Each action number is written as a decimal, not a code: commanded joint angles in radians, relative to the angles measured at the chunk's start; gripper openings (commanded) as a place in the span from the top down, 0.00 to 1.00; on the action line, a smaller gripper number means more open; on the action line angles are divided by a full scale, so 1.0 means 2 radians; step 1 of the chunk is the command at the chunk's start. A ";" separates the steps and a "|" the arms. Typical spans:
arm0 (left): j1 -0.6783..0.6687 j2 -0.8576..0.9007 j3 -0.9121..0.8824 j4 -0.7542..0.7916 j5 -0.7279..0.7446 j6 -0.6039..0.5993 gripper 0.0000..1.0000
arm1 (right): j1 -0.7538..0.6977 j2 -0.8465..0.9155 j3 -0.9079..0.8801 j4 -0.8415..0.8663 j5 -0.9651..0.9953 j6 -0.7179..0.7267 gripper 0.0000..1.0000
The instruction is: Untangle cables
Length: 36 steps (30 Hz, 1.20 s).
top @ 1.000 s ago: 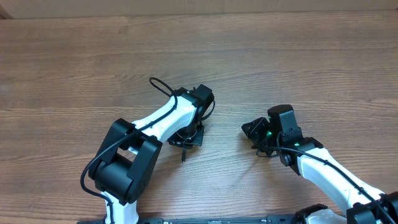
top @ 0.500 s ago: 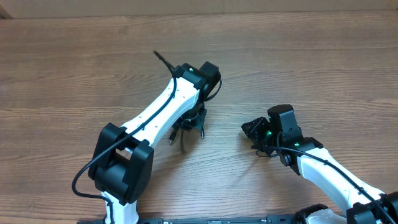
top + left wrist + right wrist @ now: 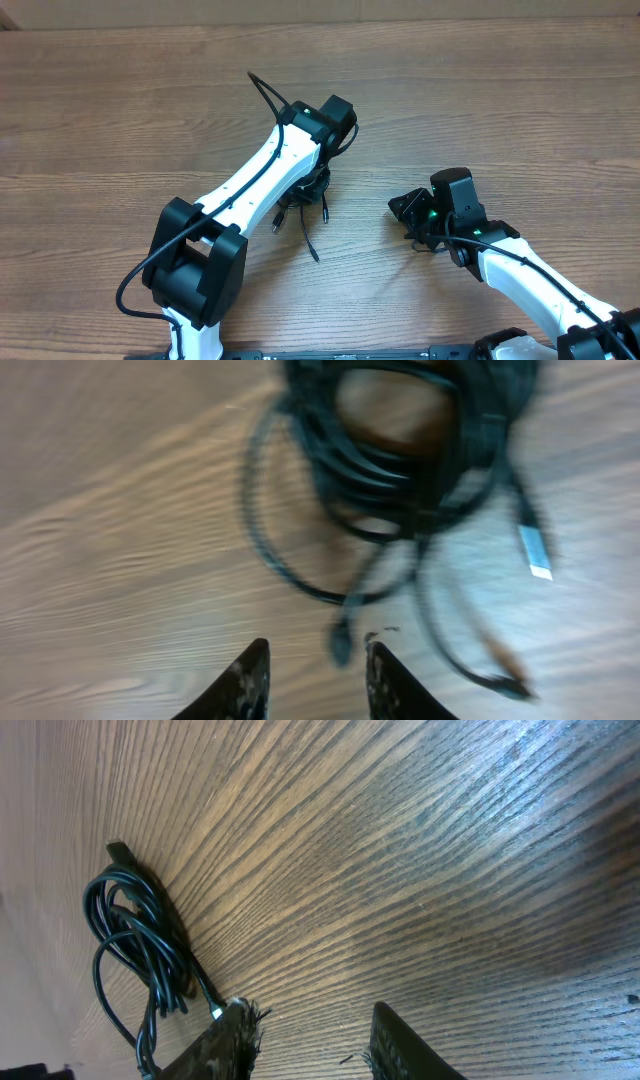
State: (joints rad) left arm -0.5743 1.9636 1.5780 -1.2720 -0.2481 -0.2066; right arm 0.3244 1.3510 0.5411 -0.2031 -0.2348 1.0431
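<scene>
The cables (image 3: 300, 212) lie bunched near the middle of the table (image 3: 500, 100), partly under the left arm (image 3: 255, 180), with one loose strand trailing toward the near edge. From the left wrist we see them as a blurred coil with a silver plug (image 3: 535, 550) at its side. The left gripper (image 3: 318, 650) hangs just above them, fingers apart and clamping nothing. The right gripper (image 3: 315, 1015) sits well apart toward the right edge, its fingers spread over bare wood.
</scene>
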 commanded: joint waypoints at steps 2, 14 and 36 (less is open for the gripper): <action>0.002 -0.006 -0.003 -0.002 0.101 0.002 0.64 | 0.003 0.000 0.008 0.002 0.007 0.000 0.64; 0.002 -0.006 -0.089 0.019 0.131 -0.062 0.61 | 0.003 0.000 0.008 0.002 0.007 0.000 0.64; 0.010 -0.006 -0.106 -0.010 -0.026 -0.045 0.94 | 0.003 0.000 0.008 0.002 0.007 0.000 0.65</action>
State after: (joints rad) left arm -0.5591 1.9636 1.3441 -1.2926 -0.2276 -0.2821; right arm 0.3244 1.3510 0.5411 -0.2028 -0.2314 1.0435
